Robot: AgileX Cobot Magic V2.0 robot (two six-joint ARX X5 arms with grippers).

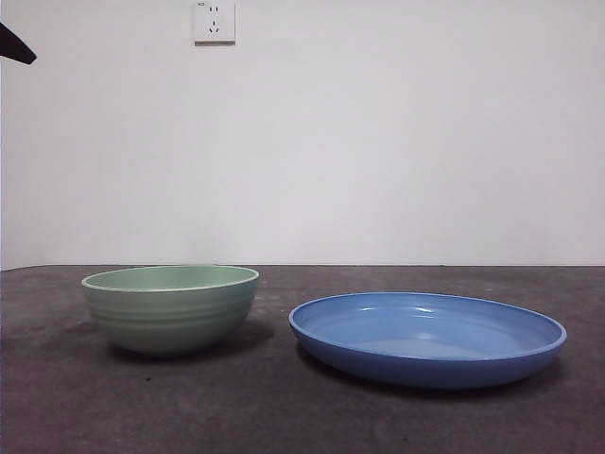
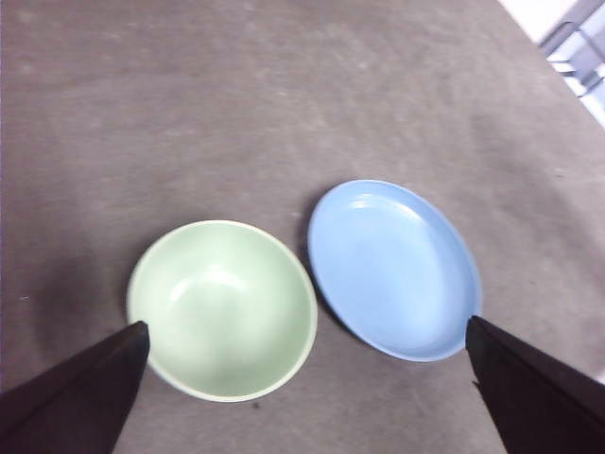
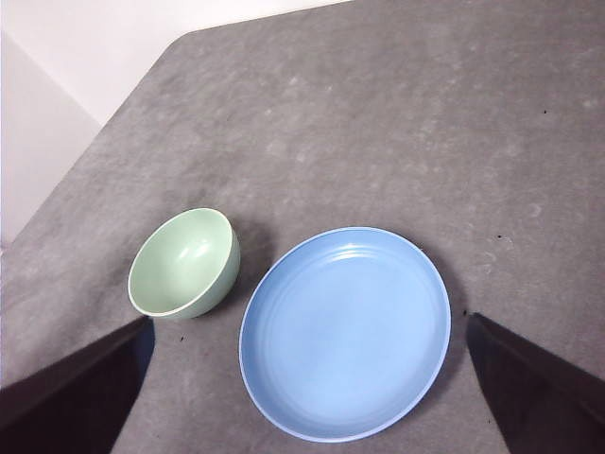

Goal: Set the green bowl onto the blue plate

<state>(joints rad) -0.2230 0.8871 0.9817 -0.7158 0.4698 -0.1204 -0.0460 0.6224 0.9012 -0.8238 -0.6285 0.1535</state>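
**Bowl and plate side by side, both claws held high**

The green bowl point(image 1: 171, 308) stands upright on the dark grey desk point(image 1: 284, 416), empty, its ridged outside and paler rim plain to see from the front; the blue plate point(image 1: 427, 339) lies flat on the same desk just beside it, also empty, and clearly the wider of the two; a narrow strip of bare desk shows between them, so they are near but not touching; from the front, the bowl is on the left and the plate on the right.

The left claw point(image 2: 307, 331) hangs well above the desk, looking down on both dishes; its two black jaws stand wide apart with nothing between them, one tip over the bowl's edge in that view, the other near the plate's lower right rim, though neither is in contact with anything; the right claw point(image 3: 312, 326) is likewise high over the desk, its jaws spread wide and holding nothing, with the bowl and plate lying between and beyond them in its view.

From the front only a black tip point(image 1: 16, 45) of an arm shows at the upper left corner; a white wall socket point(image 1: 215, 21) sits high on the pale wall behind the desk.
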